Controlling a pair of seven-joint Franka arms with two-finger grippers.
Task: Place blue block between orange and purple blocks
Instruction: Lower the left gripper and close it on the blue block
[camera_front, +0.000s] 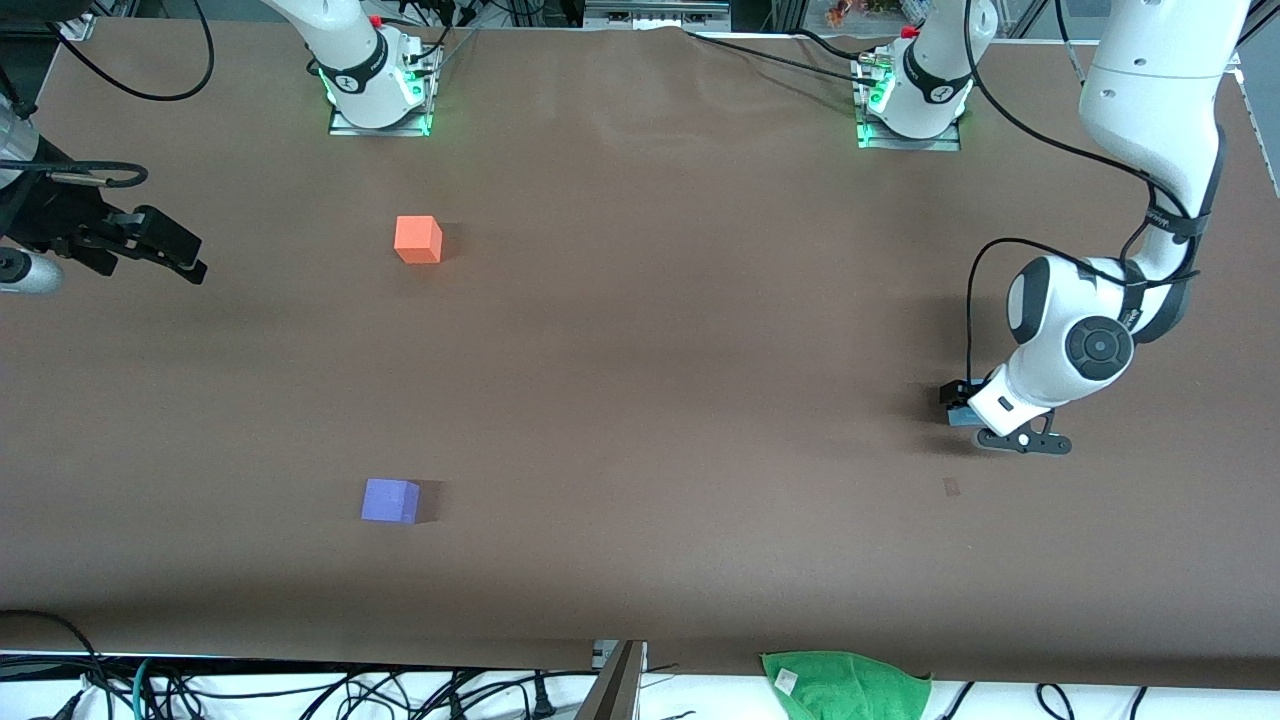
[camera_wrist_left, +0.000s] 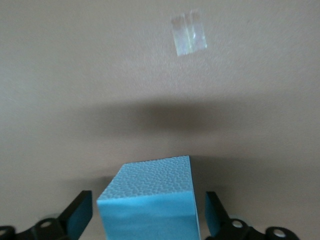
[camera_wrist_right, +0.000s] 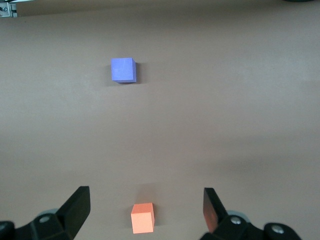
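Note:
The blue block (camera_wrist_left: 150, 200) rests on the table at the left arm's end; in the front view only a sliver of it (camera_front: 962, 419) shows under the hand. My left gripper (camera_wrist_left: 148, 219) (camera_front: 961, 406) is down at the table, open, one finger on each side of the blue block with a gap on both sides. The orange block (camera_front: 418, 240) (camera_wrist_right: 142, 218) lies toward the right arm's end, near the bases. The purple block (camera_front: 390, 500) (camera_wrist_right: 123, 69) lies nearer the front camera, in line with it. My right gripper (camera_front: 186, 256) (camera_wrist_right: 145, 210) waits open and empty in the air at the right arm's end of the table.
A small piece of clear tape (camera_wrist_left: 189, 33) (camera_front: 951, 487) is stuck on the brown table cover just nearer the front camera than the blue block. A green cloth (camera_front: 845, 685) hangs at the table's front edge. Cables run along the table's edges.

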